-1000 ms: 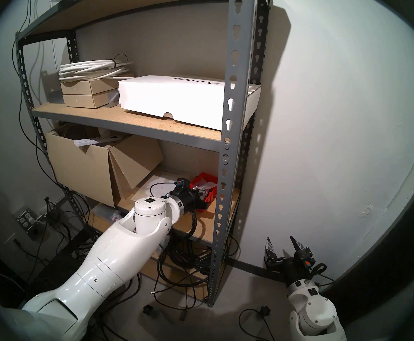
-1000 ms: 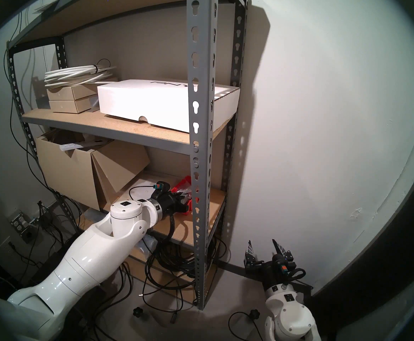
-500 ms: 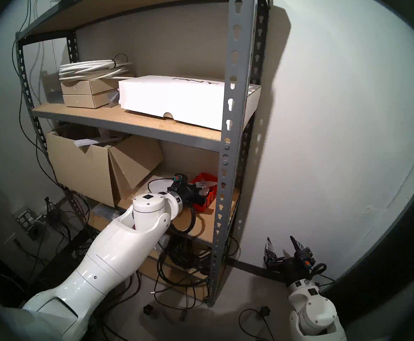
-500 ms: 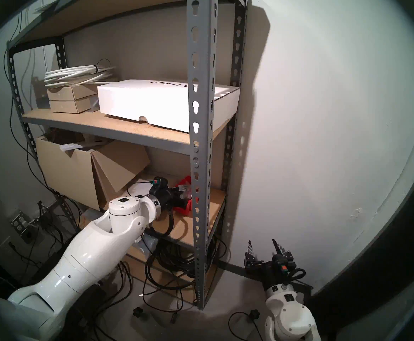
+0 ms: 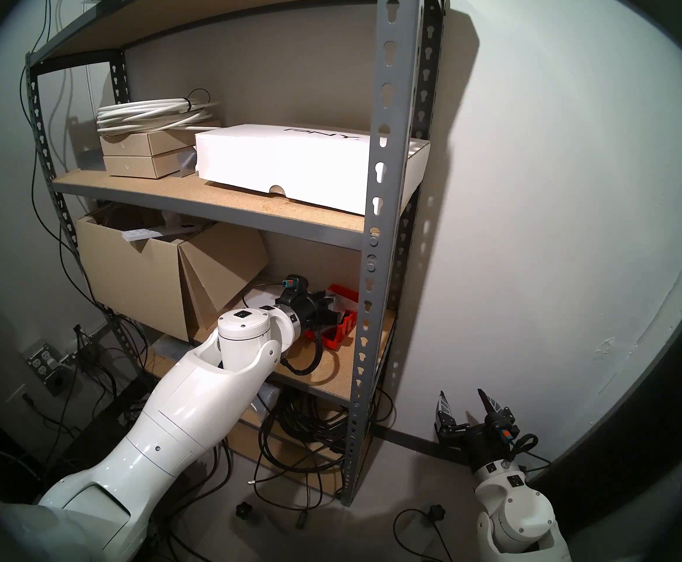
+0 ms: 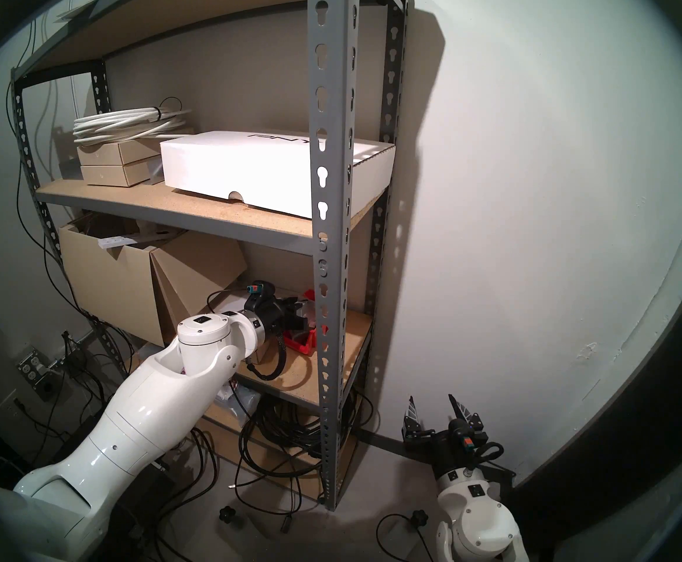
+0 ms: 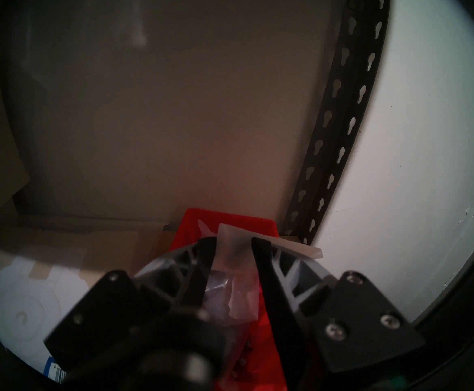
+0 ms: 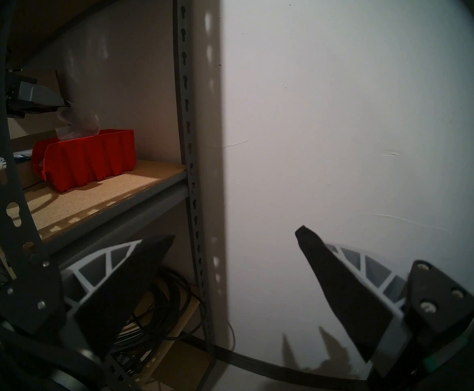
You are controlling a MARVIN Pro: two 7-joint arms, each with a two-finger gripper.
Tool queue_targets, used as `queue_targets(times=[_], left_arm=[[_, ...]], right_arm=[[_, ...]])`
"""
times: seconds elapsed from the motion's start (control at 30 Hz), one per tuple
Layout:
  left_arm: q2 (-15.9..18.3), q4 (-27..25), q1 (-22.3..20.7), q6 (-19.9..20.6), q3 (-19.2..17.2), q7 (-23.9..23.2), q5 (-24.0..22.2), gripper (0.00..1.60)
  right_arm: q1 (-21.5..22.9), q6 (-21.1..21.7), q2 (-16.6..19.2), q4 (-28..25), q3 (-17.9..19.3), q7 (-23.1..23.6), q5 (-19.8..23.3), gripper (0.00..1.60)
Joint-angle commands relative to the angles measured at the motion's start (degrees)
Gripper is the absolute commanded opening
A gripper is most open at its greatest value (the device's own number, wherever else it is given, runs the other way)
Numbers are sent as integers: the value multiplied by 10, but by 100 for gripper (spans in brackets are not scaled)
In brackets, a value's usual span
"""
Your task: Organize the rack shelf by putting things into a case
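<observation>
My left gripper (image 5: pixel 334 309) is part open at the top edge of a small clear plastic bag (image 7: pixel 234 269) of small parts. It is letting go of the bag in the red ribbed bin (image 5: pixel 344 328). In the right wrist view the bag (image 8: pixel 79 119) sticks up by the fingertips, its lower end dipping into the bin (image 8: pixel 89 156). The bin stands on the tan rack shelf (image 5: pixel 331 372) by the back right upright. My right gripper (image 5: pixel 467 403) is open and empty, low beside the wall and right of the rack; it also shows in its own wrist view (image 8: pixel 236 233).
An open brown cardboard box (image 5: pixel 132 277) fills the shelf's left half. A flat tan box with a white disc (image 7: pixel 33 297) lies under my left wrist. The grey front upright (image 5: pixel 372 265) stands just right of the bin. Black cables (image 5: pixel 303 427) are piled below.
My left gripper has risen above the red bin and drawn back slightly to the left, letting go of the bag. The right arm has not moved.
</observation>
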Motion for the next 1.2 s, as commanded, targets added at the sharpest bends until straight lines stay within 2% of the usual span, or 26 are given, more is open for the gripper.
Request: queue_targets(times=[0.0, 0.3, 0.7, 0.9, 1.17], left_arm=[[-2, 2, -19, -2, -9, 0, 0, 88], [18, -16, -7, -1, -29, 0, -6, 88], [31, -15, 2, -5, -38, -2, -10, 88], [49, -66, 27, -3, -49, -9, -23, 88], [54, -84, 65, -9, -46, -9, -29, 78]], right_arm=[[1, -1, 0, -12, 0, 0, 0, 160], [1, -1, 0, -12, 0, 0, 0, 160], [0, -1, 0, -12, 0, 0, 0, 160], [1, -1, 0, -12, 0, 0, 0, 160], [0, -1, 0, -12, 0, 0, 0, 160]])
